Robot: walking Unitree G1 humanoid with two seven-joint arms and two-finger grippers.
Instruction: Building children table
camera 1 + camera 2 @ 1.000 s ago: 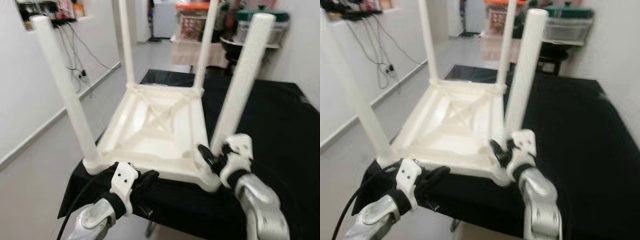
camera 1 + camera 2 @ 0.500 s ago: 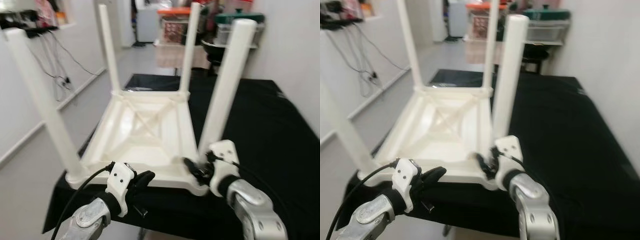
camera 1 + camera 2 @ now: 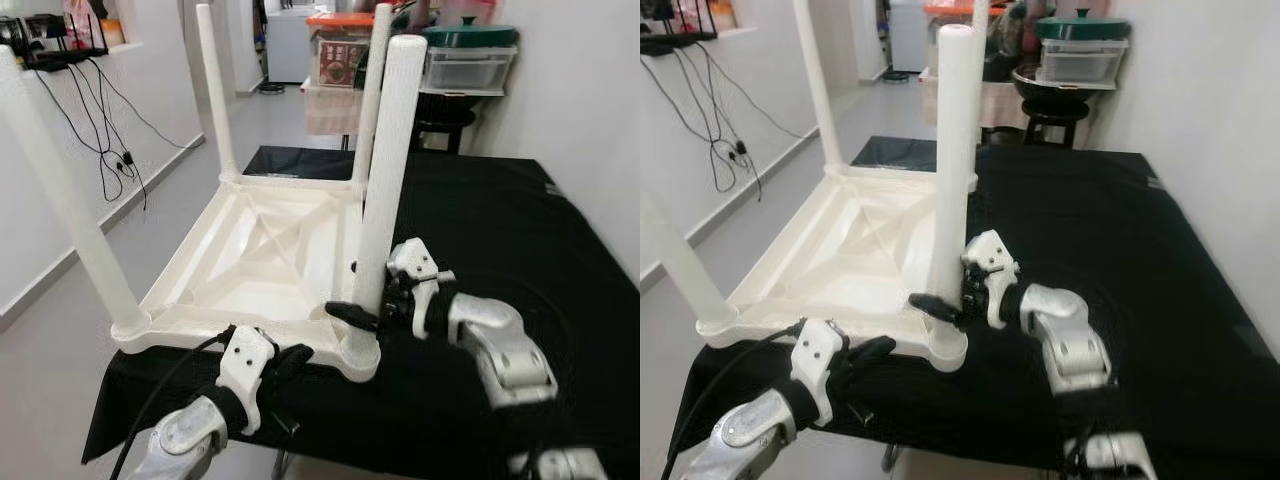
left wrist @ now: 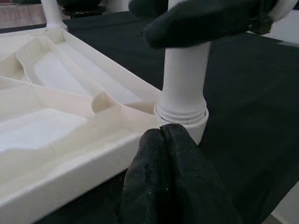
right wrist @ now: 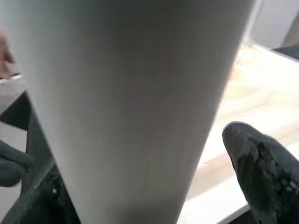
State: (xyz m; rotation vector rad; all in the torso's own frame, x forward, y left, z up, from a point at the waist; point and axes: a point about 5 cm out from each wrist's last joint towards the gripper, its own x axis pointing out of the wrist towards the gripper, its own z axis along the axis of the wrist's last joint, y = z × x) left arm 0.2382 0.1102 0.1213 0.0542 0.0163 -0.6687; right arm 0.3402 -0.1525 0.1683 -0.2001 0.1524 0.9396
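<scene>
A white plastic children's table lies upside down on a black-covered table, with its legs pointing up. My right gripper reaches in from the right and is open around the near right leg, just above its socket. In the right wrist view that leg stands close against one black finger. My left gripper is shut with nothing in it. Its tips touch the tabletop's near rim just below that leg's socket.
The near left leg stands at the cloth's left corner, with open floor beyond it. Cables hang on the left wall. Storage boxes and a lidded pot stand at the back. The black cloth is bare to the right.
The camera has shifted. My right gripper moved from the tabletop's corner onto the near right leg, its arm now coming from the right. The left gripper stays at the near rim.
</scene>
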